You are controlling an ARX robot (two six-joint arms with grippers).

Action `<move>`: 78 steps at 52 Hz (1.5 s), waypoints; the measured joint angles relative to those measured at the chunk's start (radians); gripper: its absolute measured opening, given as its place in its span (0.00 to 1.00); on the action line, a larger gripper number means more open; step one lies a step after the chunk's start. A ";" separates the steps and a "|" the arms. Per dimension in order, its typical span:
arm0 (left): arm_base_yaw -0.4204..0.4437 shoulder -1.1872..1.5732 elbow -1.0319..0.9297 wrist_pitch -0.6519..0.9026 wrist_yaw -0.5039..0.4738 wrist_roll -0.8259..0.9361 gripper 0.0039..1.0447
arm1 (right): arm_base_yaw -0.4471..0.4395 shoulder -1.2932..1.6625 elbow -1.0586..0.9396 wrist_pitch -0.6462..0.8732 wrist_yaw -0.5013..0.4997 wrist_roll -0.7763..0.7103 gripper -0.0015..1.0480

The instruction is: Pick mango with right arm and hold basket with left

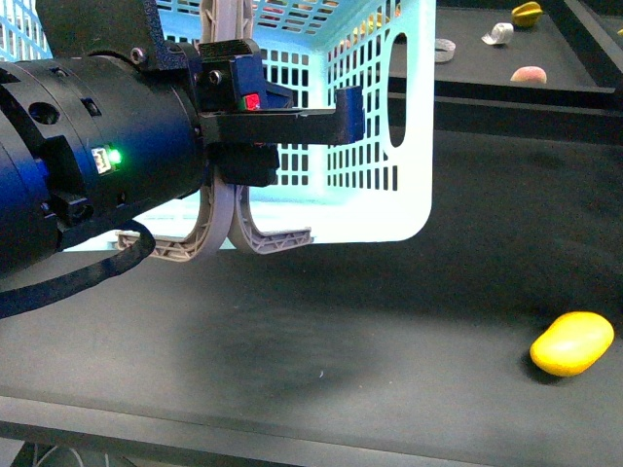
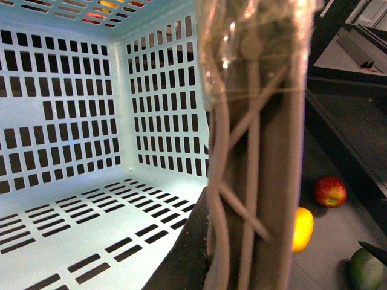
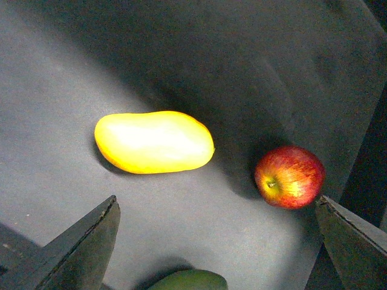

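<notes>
At the left of the front view we see the bulky black left arm (image 1: 88, 185), its green light (image 1: 114, 156) lit and a small red button (image 1: 252, 101) on the wrist block. The left gripper (image 1: 226, 185) pinches the two grey-brown handles (image 1: 209, 233) together; in its wrist view they stand pressed side by side, with clear film wrapped round their upper part. They belong to the light-blue basket (image 1: 409, 209), which hangs above the black table (image 1: 321, 331), and the left wrist view looks into its slotted inside.

Further right, well apart from the basket, the yellow mango (image 1: 572, 342) lies on its side near the table's front right. In the right wrist view the right gripper (image 3: 216, 202) hangs over the table beside it with its fingers (image 3: 91, 241) spread wide, touching nothing. A red apple (image 3: 289, 176) sits near the mango's one end, apart from it, and a green fruit (image 3: 190, 280) shows partly at the frame's edge. On the far shelf lies a starfruit (image 1: 527, 14).
</notes>
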 joint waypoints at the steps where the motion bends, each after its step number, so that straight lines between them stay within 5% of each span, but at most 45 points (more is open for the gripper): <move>1: 0.000 0.000 0.000 0.000 0.000 0.000 0.05 | 0.001 0.022 0.010 0.008 0.003 -0.003 0.92; 40: 0.000 0.000 0.000 0.000 -0.001 0.000 0.05 | 0.090 0.431 0.392 -0.100 0.085 -0.154 0.92; 78: 0.000 0.000 0.000 0.000 0.000 0.000 0.05 | 0.158 0.556 0.551 -0.153 0.161 -0.101 0.92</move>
